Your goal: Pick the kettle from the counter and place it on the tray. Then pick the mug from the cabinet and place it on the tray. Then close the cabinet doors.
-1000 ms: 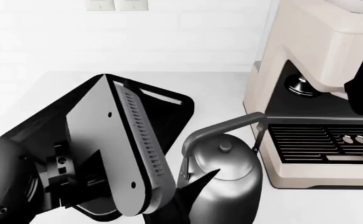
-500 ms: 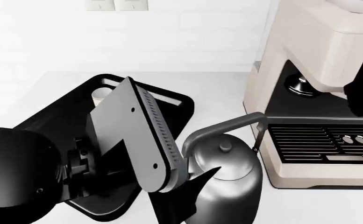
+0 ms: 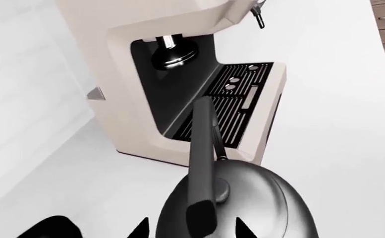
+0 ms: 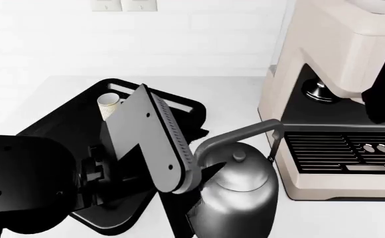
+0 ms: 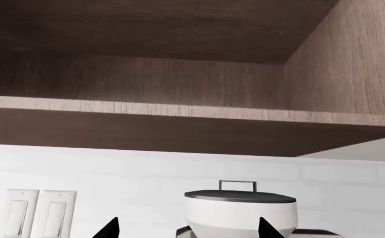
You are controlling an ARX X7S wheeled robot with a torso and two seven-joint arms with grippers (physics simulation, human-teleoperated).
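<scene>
White counter (image 4: 67,89), left gripper (image 3: 191,229) straddling kettle (image 3: 258,198) handle

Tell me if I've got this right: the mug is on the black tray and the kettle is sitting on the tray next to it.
Not quite. The mug is on the black tray, but the kettle is not: the head view shows it standing on the white counter, between the tray and the espresso machine. The left gripper is at its handle.
</scene>
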